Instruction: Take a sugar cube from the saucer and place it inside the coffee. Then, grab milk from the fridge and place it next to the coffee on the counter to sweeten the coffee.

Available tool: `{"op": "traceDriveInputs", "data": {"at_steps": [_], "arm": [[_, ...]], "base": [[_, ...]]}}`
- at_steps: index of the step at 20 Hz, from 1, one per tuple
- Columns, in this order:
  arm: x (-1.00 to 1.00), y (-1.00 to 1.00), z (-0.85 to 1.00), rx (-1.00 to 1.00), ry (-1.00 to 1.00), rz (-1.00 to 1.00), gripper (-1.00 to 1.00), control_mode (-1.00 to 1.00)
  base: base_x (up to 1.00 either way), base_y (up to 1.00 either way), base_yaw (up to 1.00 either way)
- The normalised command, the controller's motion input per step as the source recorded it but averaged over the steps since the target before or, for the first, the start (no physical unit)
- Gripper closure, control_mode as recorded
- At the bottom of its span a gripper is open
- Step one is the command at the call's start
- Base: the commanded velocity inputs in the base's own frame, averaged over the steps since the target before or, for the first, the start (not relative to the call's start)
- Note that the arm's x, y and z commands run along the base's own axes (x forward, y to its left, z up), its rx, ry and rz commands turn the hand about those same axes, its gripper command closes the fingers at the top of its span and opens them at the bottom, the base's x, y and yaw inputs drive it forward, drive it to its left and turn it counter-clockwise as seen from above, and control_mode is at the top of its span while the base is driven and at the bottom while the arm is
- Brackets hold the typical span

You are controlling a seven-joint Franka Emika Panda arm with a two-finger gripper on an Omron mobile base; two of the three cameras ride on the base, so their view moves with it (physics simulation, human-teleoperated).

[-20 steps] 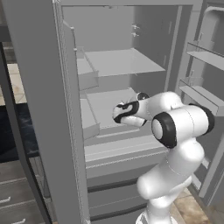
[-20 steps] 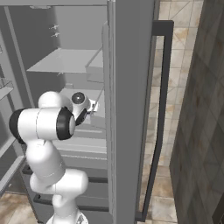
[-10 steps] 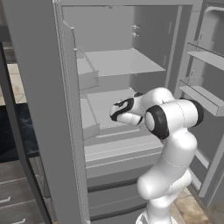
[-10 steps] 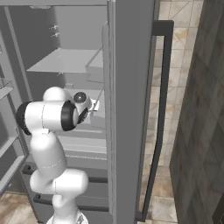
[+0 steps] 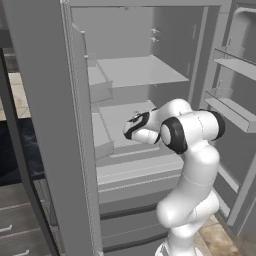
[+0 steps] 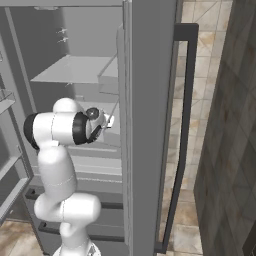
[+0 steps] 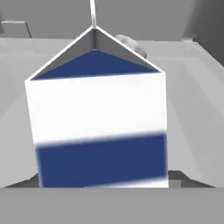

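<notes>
White and blue fill the hand view: the milk (image 7: 98, 127) stands upright right in front of the gripper (image 5: 131, 128), its gabled top pointing up and a blue band low across its face. Dark tips show at either lower corner of the carton, but whether they press its sides or stand clear of it I cannot tell, so the gripper's state stays unsettled. The carton rests on a pale grey shelf (image 7: 192, 109) inside the fridge (image 5: 50, 125). In the left base view the white arm reaches forward into the open compartment at the lowest shelf. In the right base view the wrist sits just left of the door edge (image 6: 135, 125), well away from the door's dark vertical handle (image 6: 182, 135).
</notes>
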Motion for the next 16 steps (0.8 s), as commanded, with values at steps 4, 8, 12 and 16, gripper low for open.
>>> {"op": "traceDriveInputs", "data": {"at_steps": [4, 8, 12, 16], "arm": [[0.00, 0.00, -0.04, -0.06, -0.04, 0.00, 1.00, -1.00], [0.00, 0.00, 0.00, -0.09, -0.11, 0.00, 1.00, -1.00], [-0.11, 0.00, 0.00, -0.10, -0.17, 0.02, 1.00, -1.00], [-0.65, 0.04, 0.16, -0.08, -0.15, 0.10, 1.00, -1.00]], "base": [[0.00, 0.00, 0.00], [0.00, 0.00, 0.00], [0.00, 0.00, 0.00], [0.00, 0.00, 0.00]]}}
